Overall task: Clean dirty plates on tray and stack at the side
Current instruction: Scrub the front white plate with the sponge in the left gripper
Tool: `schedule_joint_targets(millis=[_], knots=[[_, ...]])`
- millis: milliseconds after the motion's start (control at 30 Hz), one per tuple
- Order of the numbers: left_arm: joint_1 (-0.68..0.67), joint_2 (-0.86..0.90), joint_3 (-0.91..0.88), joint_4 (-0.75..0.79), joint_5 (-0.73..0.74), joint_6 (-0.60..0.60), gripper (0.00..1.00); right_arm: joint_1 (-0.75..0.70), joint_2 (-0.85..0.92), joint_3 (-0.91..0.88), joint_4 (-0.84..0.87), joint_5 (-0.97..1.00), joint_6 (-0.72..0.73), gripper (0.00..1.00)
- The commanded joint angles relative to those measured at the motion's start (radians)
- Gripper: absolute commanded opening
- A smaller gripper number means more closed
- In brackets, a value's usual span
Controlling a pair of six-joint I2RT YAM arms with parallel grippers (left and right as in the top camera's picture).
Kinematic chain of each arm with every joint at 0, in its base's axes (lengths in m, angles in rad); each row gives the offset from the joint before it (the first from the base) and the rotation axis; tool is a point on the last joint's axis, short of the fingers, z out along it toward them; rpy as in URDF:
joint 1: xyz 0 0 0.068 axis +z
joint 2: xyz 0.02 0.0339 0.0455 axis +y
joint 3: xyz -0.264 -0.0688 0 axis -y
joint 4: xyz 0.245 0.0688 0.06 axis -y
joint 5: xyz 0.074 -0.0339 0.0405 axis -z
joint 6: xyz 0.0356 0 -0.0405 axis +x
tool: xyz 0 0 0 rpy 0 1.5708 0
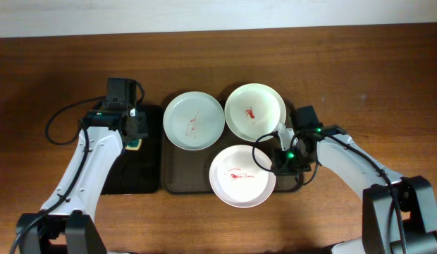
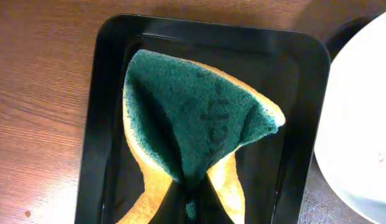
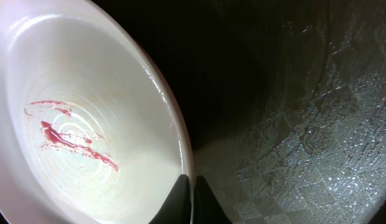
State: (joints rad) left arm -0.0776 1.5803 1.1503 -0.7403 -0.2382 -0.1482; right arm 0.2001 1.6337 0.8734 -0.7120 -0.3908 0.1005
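Wooden table [image 1: 359, 63] is seen under a brown tray [image 1: 182, 176], on which three dirty plates are carried. At the tray's front-right a front white plate [image 1: 242, 176] w/ a red smear is found, its near edge reaching past the tray's front rim. Its right rim is pinched by the right gripper [image 1: 280, 159]. In the wrist cam the fingertips [image 3: 179, 200] are seen closed together on that rim, w/ textured tray surface beside it. At the tray's rear-right a rear white plate [image 1: 255, 111] is set, and at rear-left a green-grey plate [image 1: 194, 121]. Both are smeared red & overhang the tray's back rim. Whether the three plates overlap can't be told. Just left of the brown tray a black tray [image 1: 148, 176] is placed. Over it a green-and-yellow sponge [image 2: 199, 130] is held folded, clamped by the left gripper [image 2: 192, 205].
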Motion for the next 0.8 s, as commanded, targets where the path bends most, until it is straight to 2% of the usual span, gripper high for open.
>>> schedule_joint_targets(millis=[0, 100, 200, 267, 300, 367, 467, 533, 633, 767], knots=[[-0.003, -0.027, 0.02, 0.005, -0.023, -0.009, 0.0, 0.009, 0.005, 0.018, 0.003, -0.002, -0.006, 0.04], [-0.003, -0.027, 0.019, -0.019, 0.113, -0.008, 0.0, 0.009, 0.005, 0.018, 0.003, -0.002, -0.006, 0.04], [-0.003, -0.027, 0.016, -0.063, 0.179, -0.009, 0.0, 0.009, 0.005, 0.018, 0.003, -0.002, -0.006, 0.05], [-0.003, -0.027, 0.015, -0.097, 0.253, -0.009, 0.0, 0.01, 0.005, 0.018, 0.003, -0.002, -0.006, 0.09], [-0.003, -0.027, 0.015, -0.101, 0.31, -0.009, 0.0, 0.01, 0.005, 0.018, 0.002, -0.003, -0.006, 0.08], [-0.014, -0.027, 0.015, -0.098, 0.516, -0.008, 0.0, 0.01, 0.005, 0.018, 0.003, -0.003, -0.006, 0.05], [-0.105, -0.025, 0.015, -0.064, 0.626, -0.025, 0.0, 0.01, 0.005, 0.018, 0.002, -0.003, -0.006, 0.04], [-0.186, -0.021, 0.015, -0.024, 0.643, -0.071, 0.0, 0.01, 0.005, 0.018, 0.002, -0.002, -0.006, 0.04], [-0.337, 0.018, 0.015, 0.071, 0.643, -0.216, 0.0, 0.01, 0.005, 0.018, 0.002, -0.002, -0.006, 0.04], [-0.474, 0.12, 0.015, 0.185, 0.644, -0.397, 0.0, 0.009, 0.005, 0.018, 0.002, -0.002, -0.006, 0.04]])
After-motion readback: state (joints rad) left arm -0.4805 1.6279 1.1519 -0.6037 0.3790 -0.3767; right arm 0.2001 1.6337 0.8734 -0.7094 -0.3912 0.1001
